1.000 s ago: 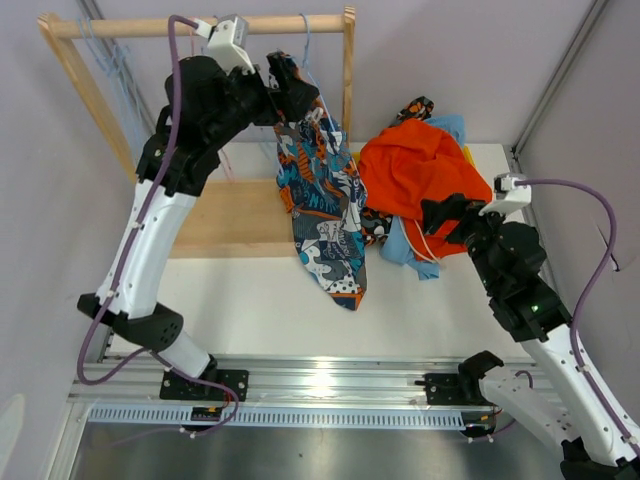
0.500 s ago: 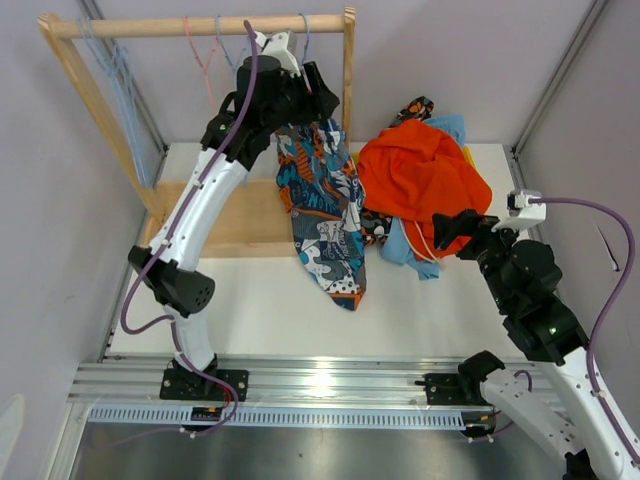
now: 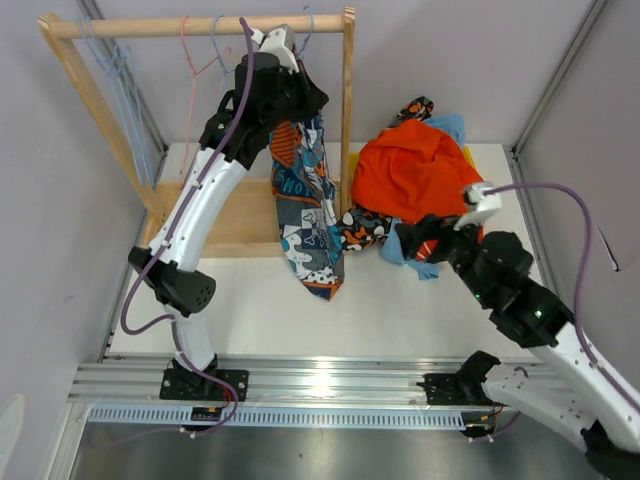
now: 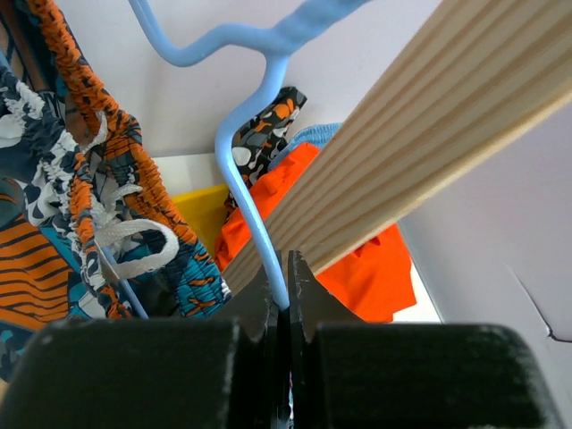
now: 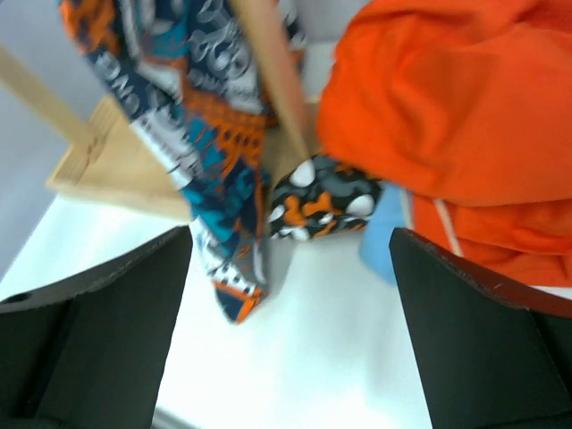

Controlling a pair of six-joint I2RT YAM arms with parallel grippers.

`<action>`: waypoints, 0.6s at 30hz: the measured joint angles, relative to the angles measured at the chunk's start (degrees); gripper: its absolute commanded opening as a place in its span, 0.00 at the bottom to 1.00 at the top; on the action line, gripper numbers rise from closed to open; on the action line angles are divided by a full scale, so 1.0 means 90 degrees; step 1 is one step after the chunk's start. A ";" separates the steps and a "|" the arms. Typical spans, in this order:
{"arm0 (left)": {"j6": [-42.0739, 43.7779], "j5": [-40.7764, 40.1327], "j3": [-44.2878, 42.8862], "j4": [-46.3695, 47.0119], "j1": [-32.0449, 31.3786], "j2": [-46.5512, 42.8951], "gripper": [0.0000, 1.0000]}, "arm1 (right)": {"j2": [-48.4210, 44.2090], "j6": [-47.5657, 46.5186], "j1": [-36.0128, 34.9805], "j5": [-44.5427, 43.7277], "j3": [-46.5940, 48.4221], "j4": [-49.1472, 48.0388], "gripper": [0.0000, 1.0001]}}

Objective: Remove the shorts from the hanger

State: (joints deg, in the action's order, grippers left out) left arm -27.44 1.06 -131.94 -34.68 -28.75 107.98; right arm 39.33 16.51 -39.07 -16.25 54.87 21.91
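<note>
Item: my left gripper (image 4: 286, 284), clamped on blue hanger (image 4: 236, 170); printed shorts (image 4: 76, 206) hang left of it. My right gripper (image 5: 286, 304): wide, seemingly empty, view blurred. Best: hold hanger steady, pull shorts downward.

Black left gripper (image 4: 286, 284) clamped on a light-blue wire hanger (image 4: 248, 210), blue-orange-white print shorts (image 4: 63, 223) hanging at left, pale wooden post (image 4: 429, 134) alongside

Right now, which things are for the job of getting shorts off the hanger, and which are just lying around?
For the job: blue-orange-white print shorts; the light blue hanger they hang from; left end effector, shut on that hanger.

Lying about: orange shorts, camouflage shorts and light blue shorts, piled; empty hangers on the wooden rail.
</note>
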 measured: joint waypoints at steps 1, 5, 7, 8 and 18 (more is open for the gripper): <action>0.0000 -0.0002 -0.0032 -0.0027 0.0000 -0.0034 0.00 | 0.0274 -0.0058 -0.0444 -0.0189 0.0189 -0.0034 0.99; -0.0005 -0.0005 -0.0083 -0.0112 0.0000 -0.0316 0.00 | 0.1700 -0.0559 -0.2305 -0.1273 0.1226 -0.0510 0.99; -0.0010 -0.0002 -0.0114 -0.0165 0.0000 -0.0488 0.00 | 0.2414 -0.0789 -0.2793 -0.1542 0.1702 -0.0772 0.99; -0.0015 -0.0002 -0.0119 -0.0172 0.0000 -0.0571 0.00 | 0.2776 -0.0882 -0.2922 -0.1649 0.1938 -0.0928 0.99; -0.0012 -0.0005 0.0736 -0.0313 0.0000 -0.1581 0.00 | 0.5134 -0.1241 -0.2504 -0.1858 0.3087 -0.1996 0.99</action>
State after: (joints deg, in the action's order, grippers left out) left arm -27.55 1.02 -125.32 -37.50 -28.75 93.76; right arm 85.54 5.34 -61.60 -32.97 82.65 3.95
